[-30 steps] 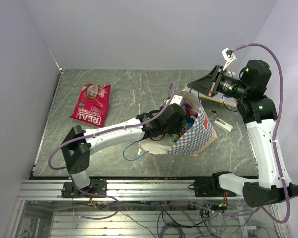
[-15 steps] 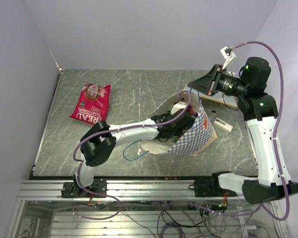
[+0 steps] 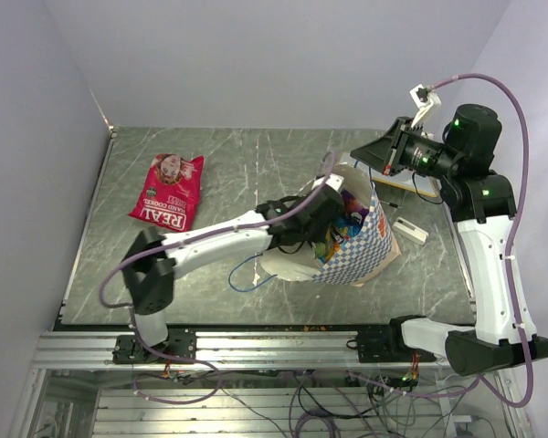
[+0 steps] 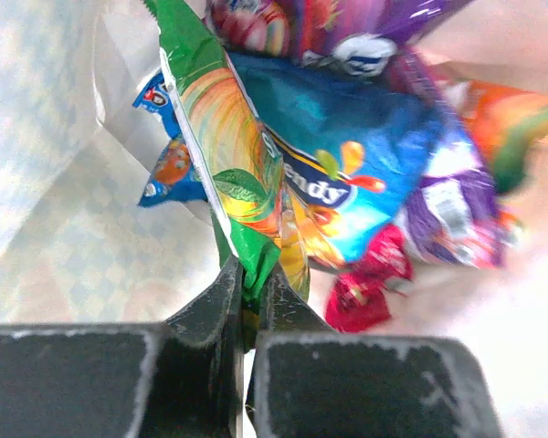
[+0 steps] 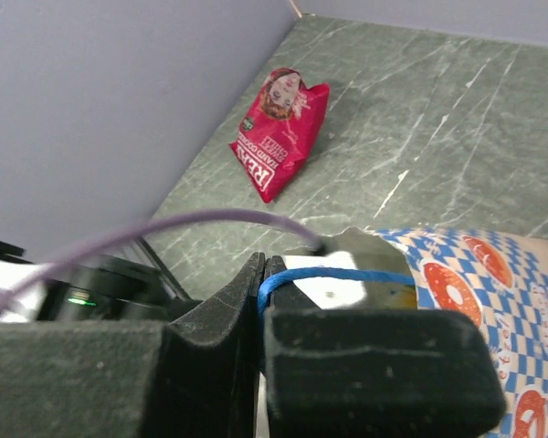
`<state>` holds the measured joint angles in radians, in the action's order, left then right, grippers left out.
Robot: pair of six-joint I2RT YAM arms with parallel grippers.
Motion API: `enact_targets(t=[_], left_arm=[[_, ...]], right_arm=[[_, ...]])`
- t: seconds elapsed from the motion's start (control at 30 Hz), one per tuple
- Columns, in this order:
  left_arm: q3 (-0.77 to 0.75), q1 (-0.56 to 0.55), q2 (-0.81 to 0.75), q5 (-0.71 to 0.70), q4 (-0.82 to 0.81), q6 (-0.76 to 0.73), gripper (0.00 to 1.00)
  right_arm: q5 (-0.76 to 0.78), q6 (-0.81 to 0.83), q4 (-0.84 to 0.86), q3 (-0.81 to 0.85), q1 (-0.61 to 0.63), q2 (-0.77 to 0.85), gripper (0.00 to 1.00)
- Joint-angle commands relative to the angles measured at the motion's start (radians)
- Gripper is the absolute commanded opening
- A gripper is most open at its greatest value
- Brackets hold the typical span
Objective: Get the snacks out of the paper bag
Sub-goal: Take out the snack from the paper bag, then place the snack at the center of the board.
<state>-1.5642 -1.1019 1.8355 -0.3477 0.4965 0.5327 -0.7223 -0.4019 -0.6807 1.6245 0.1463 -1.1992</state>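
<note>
- The left jaws, reaching into the open mouth of the paper bag point(image 3: 358, 254), are clamped on the bottom edge of a green packet point(image 4: 221, 128) — the packet stands on end above them.
- Just behind the green packet inside the bag lie a blue packet point(image 4: 365, 173), a purple packet point(image 4: 457, 214), an orange packet point(image 4: 493, 119) and a small red wrapped candy point(image 4: 370, 285), heaped together and touching.
- The right jaws, at the bag's far right rim, are pinched together on its thin blue cord handle point(image 5: 338, 274), with that side of the bag raised.
- The bag, blue-and-white checkered with orange marks, sits on the grey marbled tabletop point(image 3: 256, 164).
- A red packet lettered "REAL" point(image 3: 169, 192) lies flat on the tabletop well to the left of the bag — outside it and apart from both arms.
- A small white block point(image 3: 409, 229) rests just right of the bag.
</note>
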Motion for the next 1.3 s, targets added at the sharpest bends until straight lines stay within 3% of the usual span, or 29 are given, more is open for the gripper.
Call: enact_targets(t=[0.0, 0.3, 0.47, 0.57, 0.73, 0.8, 1.07, 1.27], left_arm=[[0.013, 0.012, -0.201, 0.119, 0.025, -0.040, 0.07], [0.050, 0.090, -0.496, 0.313, 0.182, -0.065, 0.07], [-0.048, 0.135, -0.606, 0.338, 0.332, -0.131, 0.07], [-0.159, 0.144, -0.614, 0.189, 0.482, -0.172, 0.07], [-0.298, 0.156, -0.608, -0.450, 0.655, -0.068, 0.07], [-0.282, 0.188, -0.612, -0.573, 0.640, -0.068, 0.07], [-0.192, 0.458, -0.440, -0.691, 0.528, -0.162, 0.07], [0.019, 0.622, -0.345, -0.769, 0.128, -0.441, 0.07]], right_arm=[[0.007, 0.067, 0.010, 0.063, 0.007, -0.005, 0.00], [0.050, 0.138, -0.010, 0.029, 0.007, 0.025, 0.00], [0.059, 0.143, 0.004, -0.006, 0.009, 0.055, 0.00], [0.062, 0.140, 0.017, -0.027, 0.008, 0.070, 0.00], [0.068, 0.166, -0.015, -0.016, 0.008, 0.069, 0.00], [0.066, 0.179, -0.032, -0.005, 0.008, 0.062, 0.00], [0.060, 0.229, -0.104, 0.035, 0.008, 0.017, 0.00], [0.031, 0.212, -0.102, 0.035, 0.009, -0.004, 0.00]])
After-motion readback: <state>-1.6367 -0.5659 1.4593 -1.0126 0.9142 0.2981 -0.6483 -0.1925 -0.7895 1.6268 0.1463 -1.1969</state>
